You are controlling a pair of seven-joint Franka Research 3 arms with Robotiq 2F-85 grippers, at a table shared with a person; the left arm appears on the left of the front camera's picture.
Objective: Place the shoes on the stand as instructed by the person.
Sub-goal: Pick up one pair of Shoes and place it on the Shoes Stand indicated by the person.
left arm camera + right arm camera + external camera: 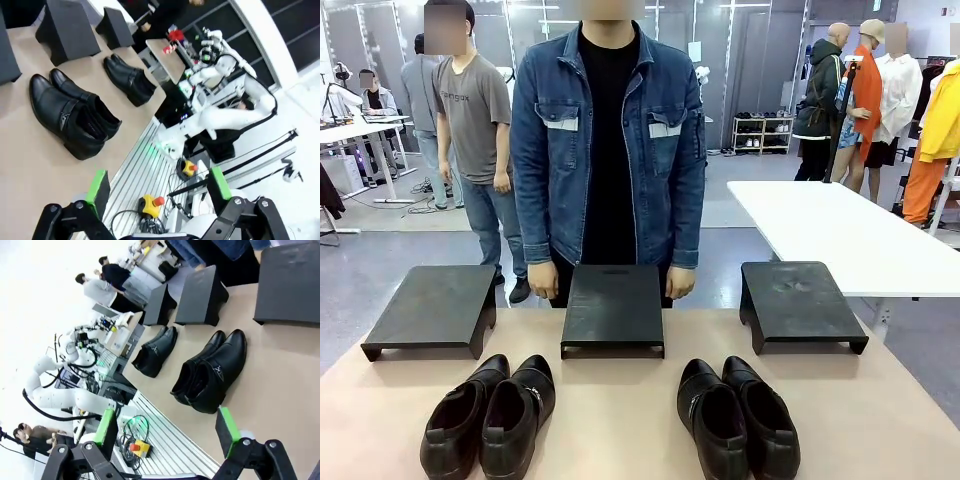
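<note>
Landmark: the middle stand [613, 305], a low black platform on the tan table [620, 435]; it is the centre one of a row of three.
Other stands: the left stand [430, 305] sits to the robot's left of the middle stand; the right stand [800, 300] sits to its right; each is set apart from it.
Person: the person [608, 150], in a blue denim jacket over a black shirt, stands directly behind the middle stand at the table's far edge; both arms hang down; one hand [542, 282] is by the stand's far left corner; the other hand [680, 283] is by its far right corner; whether either touches the stand, I cannot tell.
Left shoes: the left pair of shoes [490, 415] lies on the table, nearer the robot than the middle stand and to its left; the two shoes lie side by side, touching, with toes toward the row of stands.
Right shoes: the right pair of shoes [735, 415] lies on the table, nearer the robot than the middle stand and to its right; side by side, touching, toes toward the stands.
Left gripper: the left gripper [157, 187] has its jaws spread wide and empty; it is held back on the robot's side of the middle stand, well apart from both pairs.
Right gripper: the right gripper [167, 427] is likewise spread wide and empty; it too is held back on the robot's side of the middle stand, well apart from the shoes.
</note>
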